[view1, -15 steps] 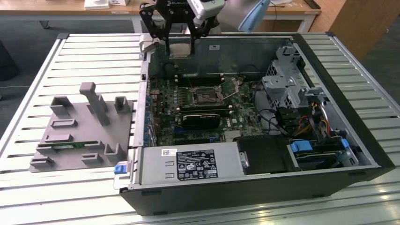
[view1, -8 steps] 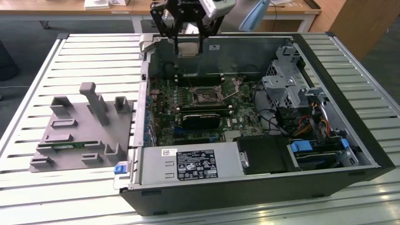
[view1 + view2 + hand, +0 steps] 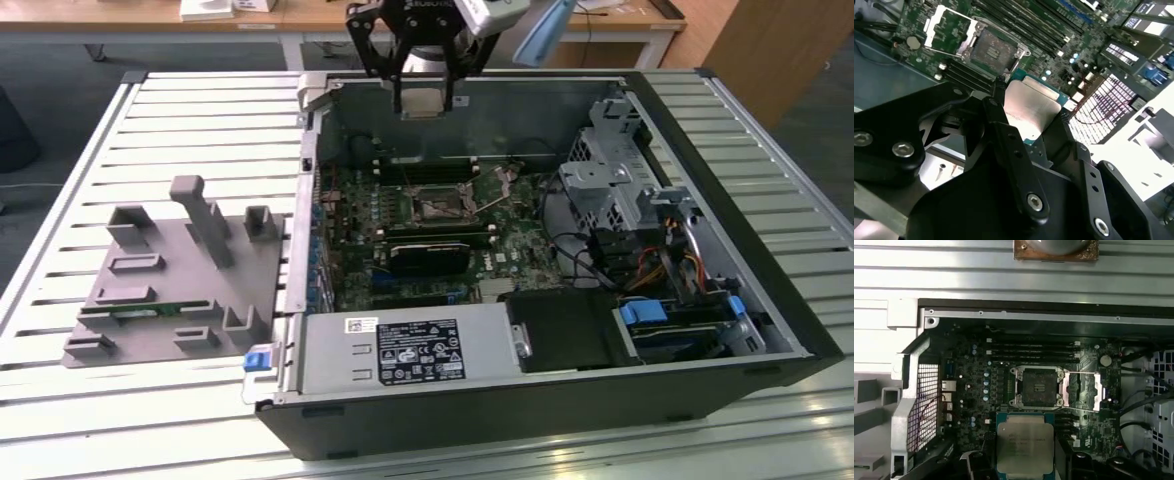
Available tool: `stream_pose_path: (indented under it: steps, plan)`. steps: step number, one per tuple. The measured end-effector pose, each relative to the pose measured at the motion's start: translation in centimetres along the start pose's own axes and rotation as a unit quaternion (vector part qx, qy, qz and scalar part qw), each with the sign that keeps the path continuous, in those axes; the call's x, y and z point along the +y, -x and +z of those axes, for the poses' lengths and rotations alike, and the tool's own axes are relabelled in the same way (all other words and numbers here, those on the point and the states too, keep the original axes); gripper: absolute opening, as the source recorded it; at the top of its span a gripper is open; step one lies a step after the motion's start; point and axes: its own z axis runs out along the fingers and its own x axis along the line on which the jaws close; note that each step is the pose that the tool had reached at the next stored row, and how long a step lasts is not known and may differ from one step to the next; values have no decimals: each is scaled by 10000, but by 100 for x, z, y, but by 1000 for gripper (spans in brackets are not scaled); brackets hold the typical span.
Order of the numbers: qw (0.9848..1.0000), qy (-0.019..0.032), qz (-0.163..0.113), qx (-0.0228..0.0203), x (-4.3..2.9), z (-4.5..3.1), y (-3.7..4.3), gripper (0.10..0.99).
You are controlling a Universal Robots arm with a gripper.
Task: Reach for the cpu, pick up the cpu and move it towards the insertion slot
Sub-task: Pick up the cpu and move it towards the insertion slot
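A pale slatted desk (image 3: 160,130) fills the room's middle. Behind it stands a wooden table (image 3: 307,18) on grey floor (image 3: 54,60). Beside that table rises a wooden cabinet (image 3: 761,40).

I could read nothing: print on the power supply label (image 3: 418,352) and the cpu (image 3: 1024,445) stayed illegible.

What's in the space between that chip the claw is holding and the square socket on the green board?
In the first wrist view, the cpu in the gripper hangs short of the insertion slot. Between them lies only green board with long black slots.
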Motion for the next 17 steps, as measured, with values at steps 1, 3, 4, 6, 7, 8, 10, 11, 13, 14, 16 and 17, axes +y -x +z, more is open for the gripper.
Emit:
stream_pose_path:
  steps: [1,3,4,6,7,8,10,11,13,14,16,17]
  plan:
    - [10000,0,1,-1,3,1,27,545]
    - [10000,-1,2,-3,5,3,76,545]
    - [10000,0,4,-4,5,5,93,545]
    - [10000,0,5,-7,5,8,139,545]
    - [10000,0,6,-8,5,9,158,545]
    - [10000,0,6,-9,5,11,179,545]
    - [10000,1,6,-11,4,15,210,545]
    - [10000,0,7,-12,4,17,225,545]
    - [10000,0,7,-14,5,20,257,545]
    - [10000,0,8,-15,6,21,276,545]
    - [10000,0,8,-18,7,24,310,545]
    - [10000,0,8,-18,7,24,319,545]
